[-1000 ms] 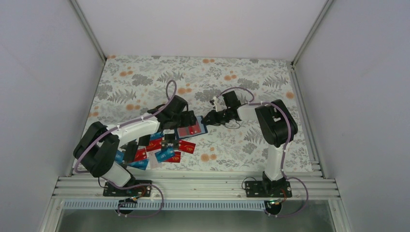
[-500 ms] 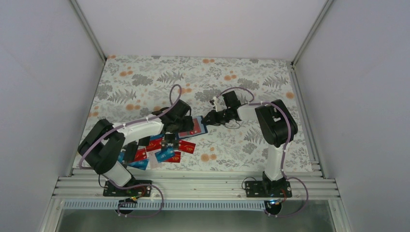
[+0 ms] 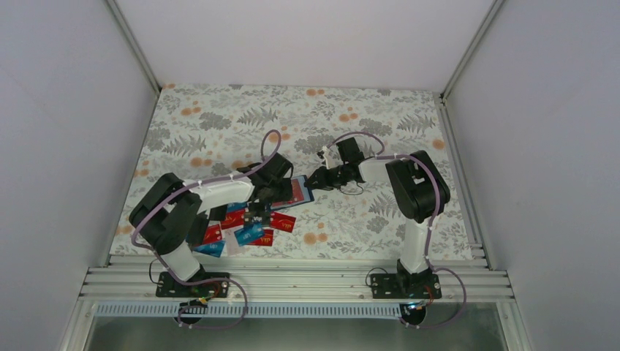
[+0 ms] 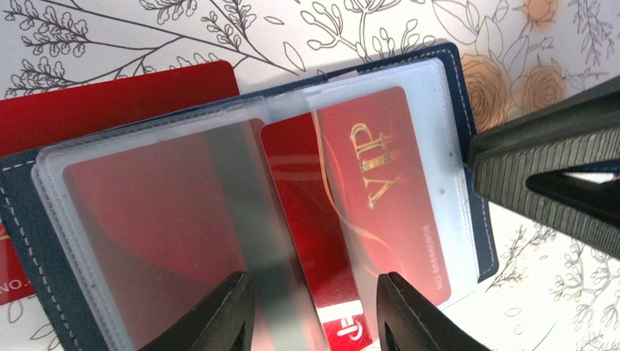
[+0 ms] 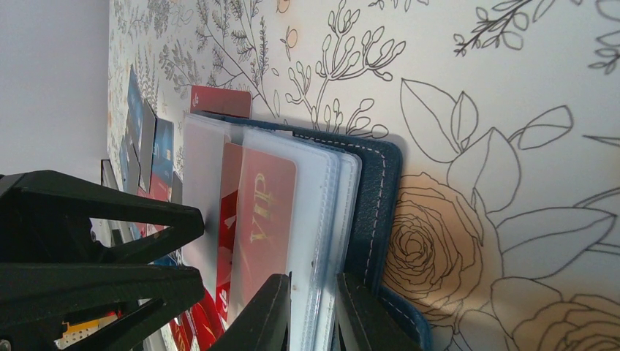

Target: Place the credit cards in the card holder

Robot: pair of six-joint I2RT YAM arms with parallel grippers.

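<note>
Bright, even light; soft shadows

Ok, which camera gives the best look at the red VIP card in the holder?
The left wrist view: the VIP card faces the lens inside a clear sleeve of the card holder, lettering readable. The right wrist view shows the card at a steep slant; the top view shows only a small red patch.

Left gripper point(image 3: 281, 194) and right gripper point(image 3: 313, 182) flank my card holder point(image 3: 298, 192); cards point(image 3: 248, 232) block near side, far table point(image 3: 219, 117) passable.
</note>
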